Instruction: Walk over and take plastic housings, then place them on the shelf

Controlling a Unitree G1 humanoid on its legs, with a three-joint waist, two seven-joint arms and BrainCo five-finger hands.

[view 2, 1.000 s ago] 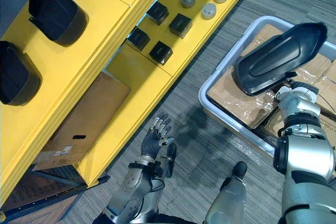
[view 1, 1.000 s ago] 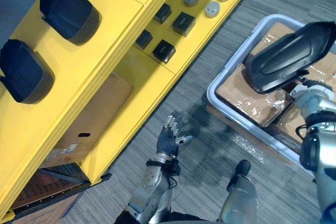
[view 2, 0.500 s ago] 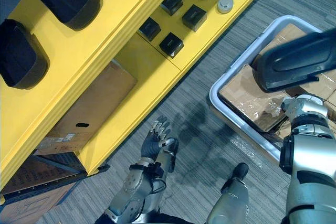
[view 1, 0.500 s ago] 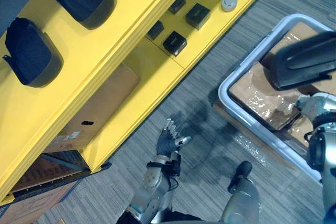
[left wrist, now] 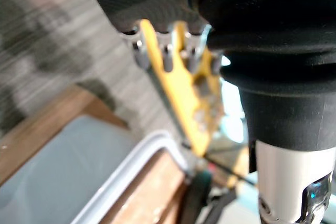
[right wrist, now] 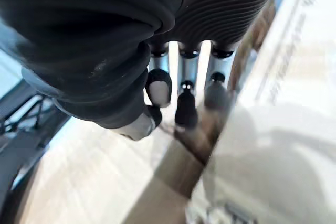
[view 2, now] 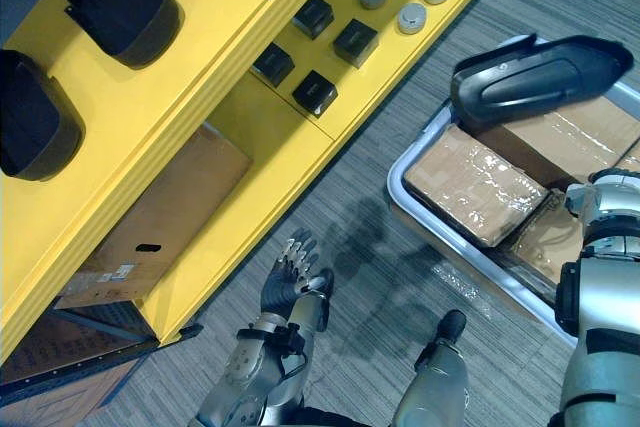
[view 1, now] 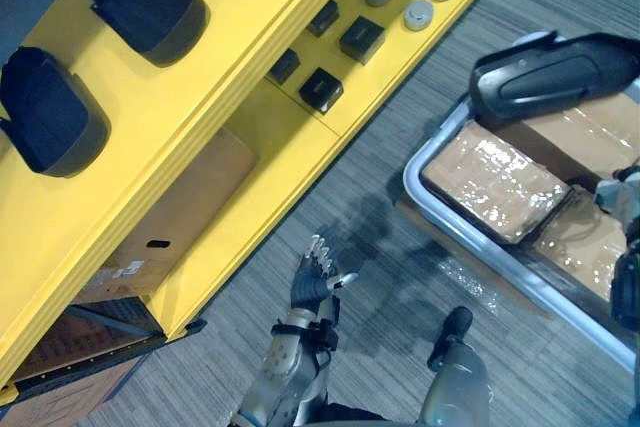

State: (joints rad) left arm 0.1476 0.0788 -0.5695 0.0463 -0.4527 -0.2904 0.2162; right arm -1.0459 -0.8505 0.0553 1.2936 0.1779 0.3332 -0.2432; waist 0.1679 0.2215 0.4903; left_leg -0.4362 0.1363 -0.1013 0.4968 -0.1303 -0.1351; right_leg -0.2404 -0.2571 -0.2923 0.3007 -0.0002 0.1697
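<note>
Housing (view 1: pixel 552 75) has drawn apart from right hand (view 2: pixel 612 197), now over far end of bin (view 1: pixel 408 179). Right hand is nearly closed; left hand (view 1: pixel 318 275) hangs open. Shelf (view 1: pixel 200 97) placement appears outstanding.

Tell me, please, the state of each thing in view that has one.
Left hand: open, empty.
Right hand: nearly closed, empty, over wrapped packages.
Loose housing: lying across the bin at its far end, unheld.
Two shelved housings: resting on top of the yellow shelf.
Bin: open-topped, filled with packages.
</note>
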